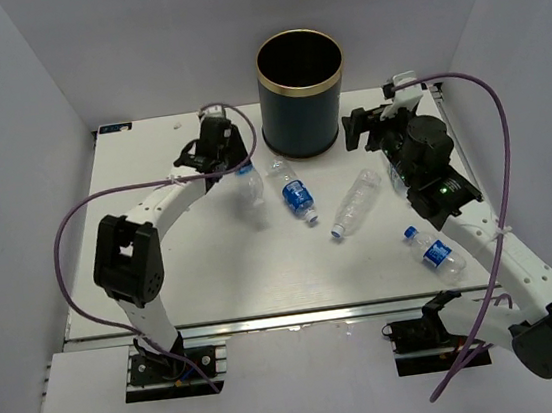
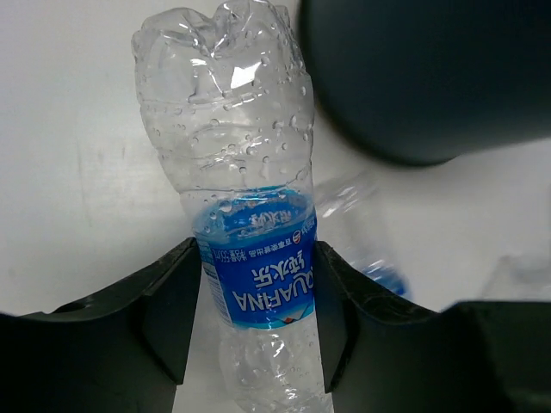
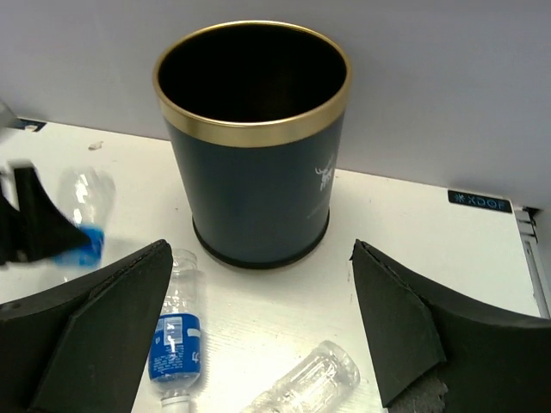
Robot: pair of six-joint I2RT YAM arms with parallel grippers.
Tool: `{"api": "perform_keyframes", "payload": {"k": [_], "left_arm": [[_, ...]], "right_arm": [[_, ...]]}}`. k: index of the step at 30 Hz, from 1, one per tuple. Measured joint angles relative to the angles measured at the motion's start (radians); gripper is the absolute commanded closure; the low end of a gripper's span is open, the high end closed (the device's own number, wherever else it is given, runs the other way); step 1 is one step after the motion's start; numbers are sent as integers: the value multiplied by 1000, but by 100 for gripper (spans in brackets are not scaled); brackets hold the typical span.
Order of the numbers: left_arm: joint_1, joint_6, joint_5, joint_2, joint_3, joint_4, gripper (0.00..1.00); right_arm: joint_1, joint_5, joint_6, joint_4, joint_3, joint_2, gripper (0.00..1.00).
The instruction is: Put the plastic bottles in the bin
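Observation:
My left gripper is shut on a clear bottle with a blue label. Its fingers press both sides of the label, and it holds the bottle just left of the navy gold-rimmed bin. The bin also shows in the left wrist view and the right wrist view. My right gripper is open and empty, right of the bin and facing it. Four bottles lie on the table: a blue-labelled one, an unlabelled clear one, a blue-capped one and one partly hidden behind my right arm.
The white table is closed in by grey walls at the back and both sides. Purple cables loop off both arms. The two bottles nearest the bin show under my right gripper, the labelled one and the clear one.

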Motion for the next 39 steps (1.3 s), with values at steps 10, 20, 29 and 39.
{"api": "perform_keyframes", "payload": {"k": [10, 20, 29, 39], "left_arm": [[0, 7, 43, -54, 424, 241, 57], [0, -134, 97, 401, 1060, 534, 48], [-33, -185, 52, 676, 1094, 607, 2], [-62, -84, 44, 482, 1075, 555, 2]], "right_arm": [[-21, 69, 25, 1, -36, -39, 11], [-48, 42, 141, 2, -100, -40, 11], [-51, -19, 193, -3, -155, -41, 11], [-20, -236, 167, -17, -137, 63, 11]]}}
